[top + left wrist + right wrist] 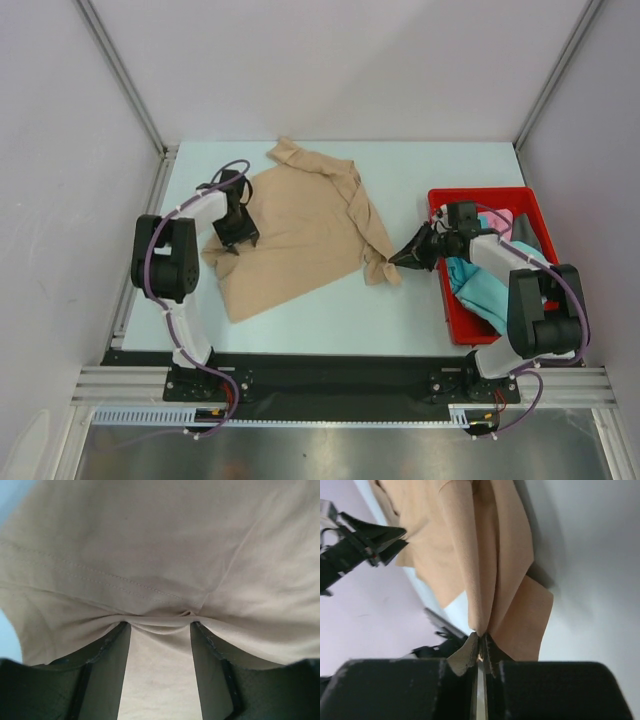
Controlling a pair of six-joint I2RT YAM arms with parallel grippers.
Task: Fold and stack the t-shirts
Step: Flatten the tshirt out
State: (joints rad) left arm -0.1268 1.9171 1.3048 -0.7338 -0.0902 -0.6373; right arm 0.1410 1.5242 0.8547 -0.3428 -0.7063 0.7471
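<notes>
Tan soft-cloth short-sleeved t-shirt (pixel 295 235) lies spread on the table (pixel 420 165), left of the red plastic bin (pixel 480 193). Right pincer (pixel 480 642), just beside the bin, is clenched on the shirt's bin-side edge. Left pincer (pixel 160 625), at the edge farthest from the bin, stands half closed over a pleat; grip cannot be told. Risk: the shallow pleat slips on lift and the fold skews.

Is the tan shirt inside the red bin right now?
No, the tan t-shirt lies spread on the table, left of the red bin.
</notes>
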